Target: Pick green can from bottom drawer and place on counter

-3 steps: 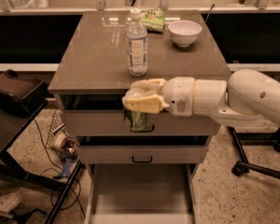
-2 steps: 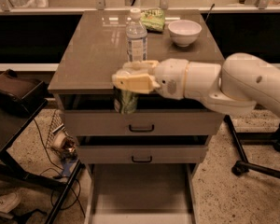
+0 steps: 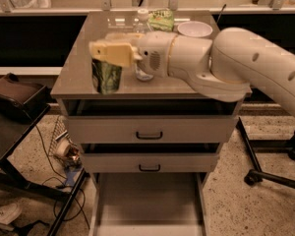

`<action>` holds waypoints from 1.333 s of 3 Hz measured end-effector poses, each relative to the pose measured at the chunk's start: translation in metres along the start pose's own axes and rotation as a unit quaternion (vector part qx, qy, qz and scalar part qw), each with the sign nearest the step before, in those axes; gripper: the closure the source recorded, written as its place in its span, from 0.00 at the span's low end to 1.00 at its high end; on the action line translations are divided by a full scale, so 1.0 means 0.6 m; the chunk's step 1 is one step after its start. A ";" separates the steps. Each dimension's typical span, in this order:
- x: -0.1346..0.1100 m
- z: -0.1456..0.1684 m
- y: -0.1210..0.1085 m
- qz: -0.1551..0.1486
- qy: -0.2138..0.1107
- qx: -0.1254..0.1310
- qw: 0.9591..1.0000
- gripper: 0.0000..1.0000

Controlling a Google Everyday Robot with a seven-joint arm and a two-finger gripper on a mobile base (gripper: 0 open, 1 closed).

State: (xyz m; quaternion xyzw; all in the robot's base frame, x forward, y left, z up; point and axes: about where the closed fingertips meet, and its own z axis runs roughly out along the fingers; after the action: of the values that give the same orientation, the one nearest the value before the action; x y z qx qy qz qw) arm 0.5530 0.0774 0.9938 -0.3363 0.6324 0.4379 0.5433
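Note:
My gripper [image 3: 107,53] is shut on the green can [image 3: 106,75], gripping it at the top with its cream fingers [image 3: 111,53]. The can hangs upright over the front left part of the counter [image 3: 78,68], well above its surface. The white arm [image 3: 226,63] reaches in from the right across the counter. The bottom drawer [image 3: 147,200] is pulled open below, with a bare flat floor.
A clear water bottle [image 3: 142,21], a green snack bag [image 3: 161,18] and a white bowl [image 3: 195,29] stand on the counter behind the arm. Two upper drawers with black handles [image 3: 149,135] are slightly open. A black stand [image 3: 14,102] and cables are at the left, a chair base [image 3: 270,176] at the right.
The gripper has carried the green can up and to the left, from in front of the upper drawers to over the counter's front left part.

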 end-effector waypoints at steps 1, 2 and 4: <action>-0.035 0.079 0.000 0.008 -0.014 0.004 1.000 1.00; -0.035 0.079 0.000 0.008 -0.014 0.004 1.000 1.00; -0.058 0.182 -0.018 0.036 0.011 0.049 0.998 1.00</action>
State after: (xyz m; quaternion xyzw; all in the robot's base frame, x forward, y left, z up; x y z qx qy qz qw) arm 0.6118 0.1720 1.0234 -0.2911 0.6708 0.4214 0.5363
